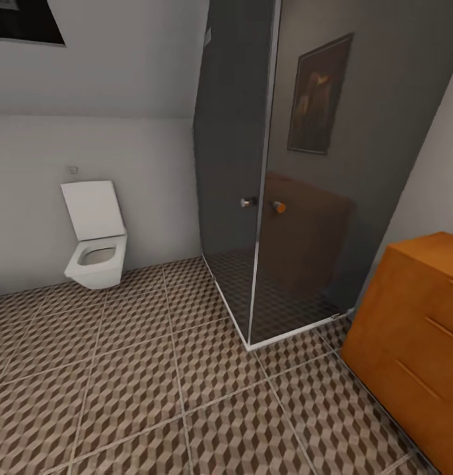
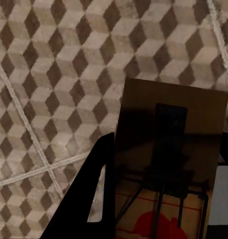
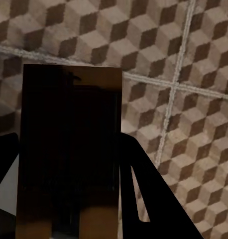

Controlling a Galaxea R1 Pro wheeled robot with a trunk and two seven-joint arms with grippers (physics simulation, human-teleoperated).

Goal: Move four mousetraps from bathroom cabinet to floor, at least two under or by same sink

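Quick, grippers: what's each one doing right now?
Left gripper: shut on a mousetrap.
Right gripper: shut on another mousetrap.

Two dark brown rectangular wooden mousetraps show, one (image 2: pixel 171 164) in the left wrist view and one (image 3: pixel 71 149) in the right. The head view holds one square white toilet (image 1: pixel 94 237), one glass shower enclosure (image 1: pixel 299 198), one orange wooden cabinet (image 1: pixel 415 343) and one dark framed picture (image 1: pixel 319 95).
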